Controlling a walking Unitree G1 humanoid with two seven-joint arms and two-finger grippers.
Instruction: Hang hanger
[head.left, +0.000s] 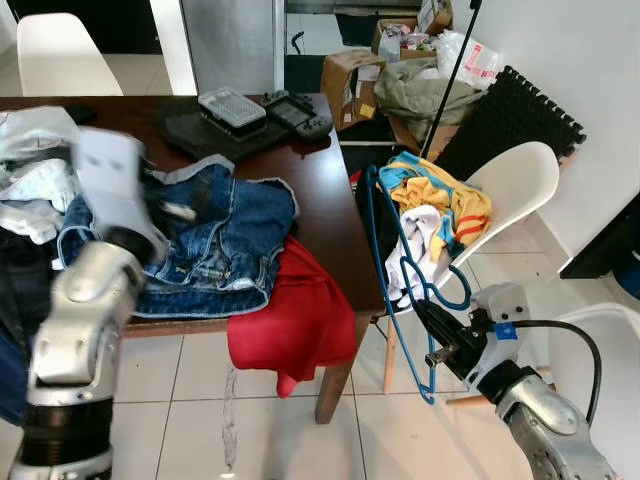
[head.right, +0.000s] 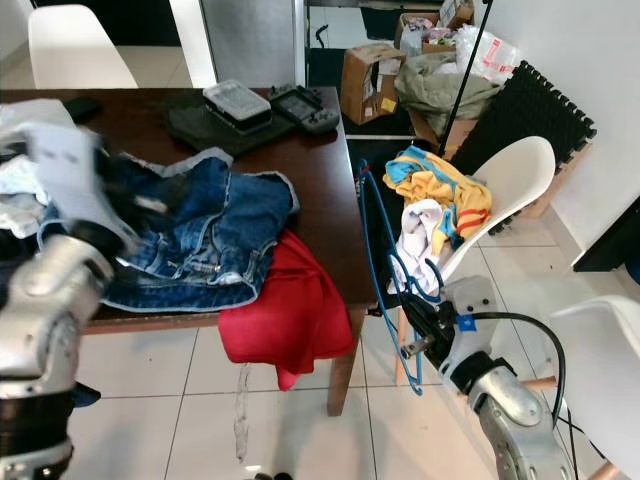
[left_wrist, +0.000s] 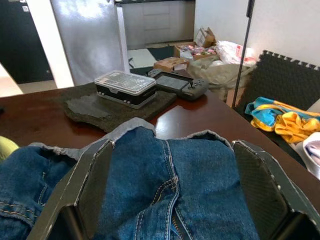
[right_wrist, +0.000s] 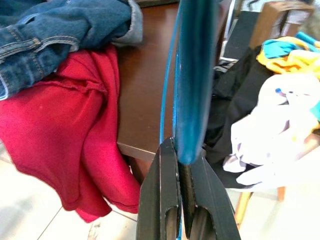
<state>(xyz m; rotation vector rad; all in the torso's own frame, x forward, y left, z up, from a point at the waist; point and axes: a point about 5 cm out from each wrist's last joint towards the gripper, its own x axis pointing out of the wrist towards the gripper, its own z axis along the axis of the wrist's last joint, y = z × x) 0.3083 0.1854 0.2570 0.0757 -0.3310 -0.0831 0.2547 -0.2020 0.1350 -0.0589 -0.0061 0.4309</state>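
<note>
The right gripper (head.left: 440, 335) is closing its two black fingers (right_wrist: 165, 200) tight on the blue hanger (head.left: 400, 265), pinching the thin wire low down, so that the hanger is standing upright in the gap between the desk's right edge and the white chair (head.left: 510, 190). The hanger's upper part is rising beside the desk's right edge, just in front of the clothes piled on the chair: a yellow and blue garment (head.left: 440, 195) and a white one (head.left: 420, 240).

The left gripper (left_wrist: 170, 200) is hovering over the blue jeans (head.left: 220, 240), its fingers (left_wrist: 90, 190) spread wide apart and holding nothing; the arm looks blurred in the head views. The jeans are lying across the middle of the dark wooden desk (head.left: 325, 190), reaching toward its front edge. A red garment (head.left: 295, 320) is hanging over the desk's front edge near the right corner, drooping toward the tiled floor (head.left: 190, 400).

Toward the desk's far edge, a clear-lidded box (head.left: 232, 107) and a black handheld controller (head.left: 297, 113) are sitting on a dark mat (head.left: 200, 135)
</note>
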